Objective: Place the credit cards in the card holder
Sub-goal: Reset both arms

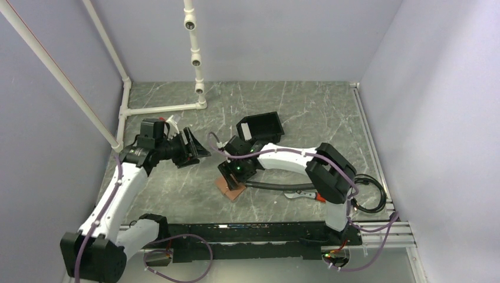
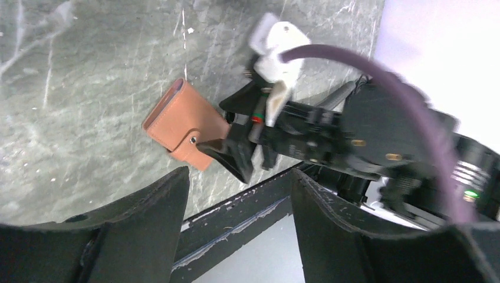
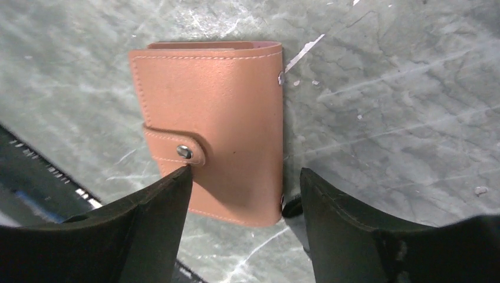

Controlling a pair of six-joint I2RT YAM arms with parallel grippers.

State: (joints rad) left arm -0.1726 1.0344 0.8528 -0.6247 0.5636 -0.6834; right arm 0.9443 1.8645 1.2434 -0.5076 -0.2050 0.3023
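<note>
Grey-green marbled counter [image 1: 330, 112], veined white, boxed in by pale lilac walls [image 1: 259, 35]. Directly under right claw [image 3: 246, 177], spread apart and gripping nothing: tan card holder [image 3: 212, 118], lying flat, strap snapped shut. Likewise parted and empty, left claw [image 2: 239, 177], card holder ahead of it. Black box [image 1: 262, 125] beyond right claw; white pipe frame [image 1: 162, 109] beyond left claw.

Tan-brown holder [image 3: 218, 118] with silver snap [image 3: 184, 152], grey-green marbled table [image 1: 318, 106] veined white, black box [image 1: 260, 125], white arms [image 1: 112, 203], purple cables [image 2: 365, 65]

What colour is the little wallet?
The card holder is tan-brown, with a silver snap; the right wrist view shows it best.
</note>
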